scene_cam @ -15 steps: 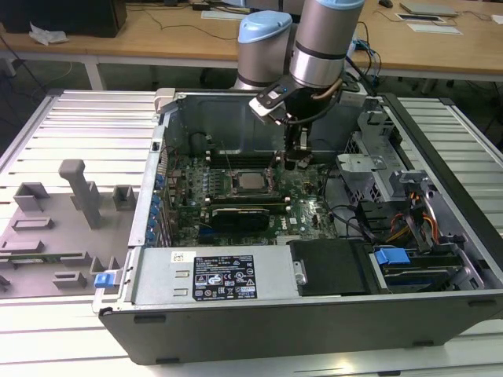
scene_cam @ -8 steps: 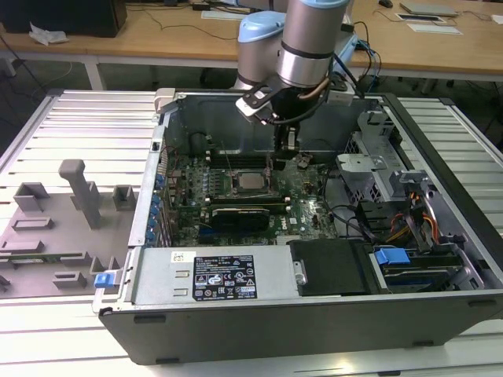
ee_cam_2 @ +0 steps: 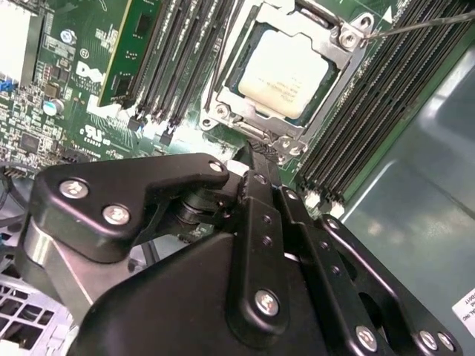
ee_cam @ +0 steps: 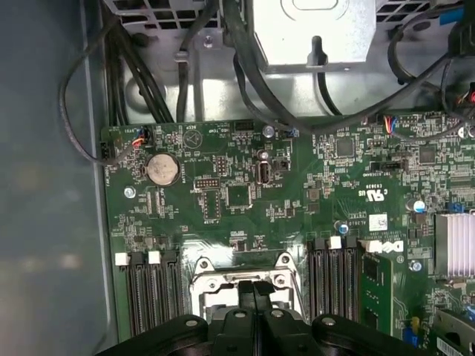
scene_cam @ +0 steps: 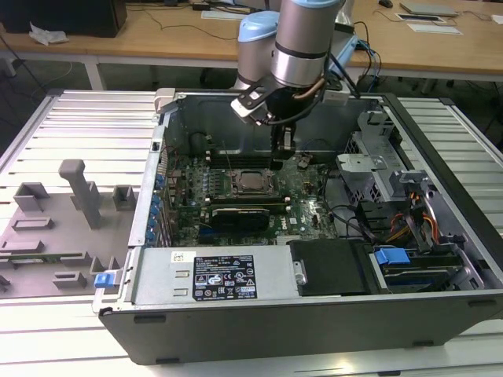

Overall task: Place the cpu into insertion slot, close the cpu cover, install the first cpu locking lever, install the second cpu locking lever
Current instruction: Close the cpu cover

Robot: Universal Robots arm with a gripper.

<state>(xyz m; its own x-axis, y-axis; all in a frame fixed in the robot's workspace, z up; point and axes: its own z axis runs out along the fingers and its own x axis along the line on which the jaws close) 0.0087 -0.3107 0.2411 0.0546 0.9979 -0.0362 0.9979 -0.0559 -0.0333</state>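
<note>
Slatted metal bench [scene_cam: 86,126] carried the open dark computer case [scene_cam: 157,330]; your black two-fingered gripper [ee_cam_2: 256,157] hung just beside the square metal-rimmed insertion slot [ee_cam_2: 217,111], fingers pressed together on nothing. The pale silver square cpu [ee_cam_2: 286,67] sat in the slot with the thin metal window-frame cpu cover [ee_cam_2: 256,120] down around it. One thin wire locking lever [ee_cam_2: 423,24] stuck out over the memory slots [ee_cam_2: 386,96], so you could log that lever as probably undone.

Bright, even overhead light filled the exterior view, and the ribbed worktop [scene_cam: 78,118] gleamed pale at the frame's left. In the second wrist view, the cpu [ee_cam_2: 283,73] shone softly under diffuse glare.
</note>
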